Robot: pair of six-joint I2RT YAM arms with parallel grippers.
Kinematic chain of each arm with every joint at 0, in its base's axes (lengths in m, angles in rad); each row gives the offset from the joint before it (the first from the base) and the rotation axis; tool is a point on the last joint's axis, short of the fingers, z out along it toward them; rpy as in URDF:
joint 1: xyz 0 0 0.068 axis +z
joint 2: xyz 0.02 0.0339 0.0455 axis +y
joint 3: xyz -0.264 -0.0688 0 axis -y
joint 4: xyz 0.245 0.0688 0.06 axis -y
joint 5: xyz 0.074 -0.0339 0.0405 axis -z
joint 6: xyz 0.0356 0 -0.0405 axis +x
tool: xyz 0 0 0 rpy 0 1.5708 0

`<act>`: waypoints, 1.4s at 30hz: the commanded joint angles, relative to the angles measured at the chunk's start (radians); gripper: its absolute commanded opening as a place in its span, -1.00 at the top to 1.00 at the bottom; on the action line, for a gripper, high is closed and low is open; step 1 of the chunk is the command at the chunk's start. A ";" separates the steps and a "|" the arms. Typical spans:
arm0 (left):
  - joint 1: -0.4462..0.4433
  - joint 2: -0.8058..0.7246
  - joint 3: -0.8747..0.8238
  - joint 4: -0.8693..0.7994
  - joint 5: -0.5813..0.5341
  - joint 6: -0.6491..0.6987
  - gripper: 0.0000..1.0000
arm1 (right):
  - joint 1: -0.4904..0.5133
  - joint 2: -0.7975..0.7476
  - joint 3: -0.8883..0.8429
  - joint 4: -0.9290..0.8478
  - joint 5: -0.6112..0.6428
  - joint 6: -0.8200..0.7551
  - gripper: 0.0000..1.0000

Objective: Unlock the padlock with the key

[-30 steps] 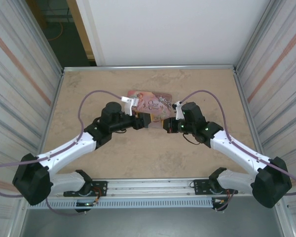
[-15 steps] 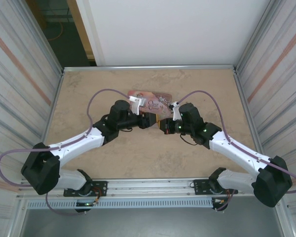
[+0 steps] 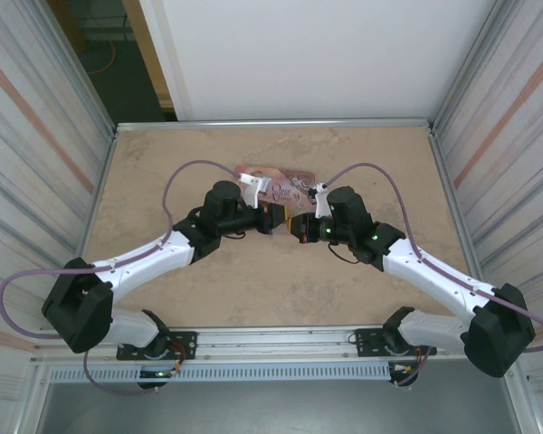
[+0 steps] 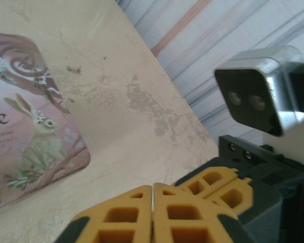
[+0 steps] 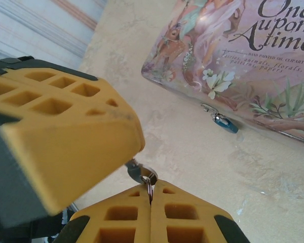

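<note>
The pink tin lies flat on the worktop with its lid on, so whatever it holds is hidden. The lid is painted with flowers and figures and carries "Once upon A time" in large dark script. Beneath that runs a line of small capitals beginning "HAND PAINTED OIL"; the rest is too small to read with confidence. In the left wrist view, a painted rabbit sits on one corner of the lid.

The right fingers are pressed together and pinch the key at their very tips by its small ring. The key's slim metal end pokes out just past the tips, under the yellow pad of the left fingers. Whether that pad touches the key cannot be told. In their own wrist view the left fingers are pressed together, with nothing visible in the seam between them.

The padlock lies on the worktop beyond the right fingertips and off to their right, apart from both pairs of fingers. Its blue-teal body is tucked against the tin's near edge, and its thin shackle points back toward the left fingers.
</note>
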 commanded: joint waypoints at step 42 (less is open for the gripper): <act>0.100 -0.253 0.008 -0.066 0.156 0.080 1.00 | -0.026 0.037 0.019 0.415 -0.346 0.022 0.21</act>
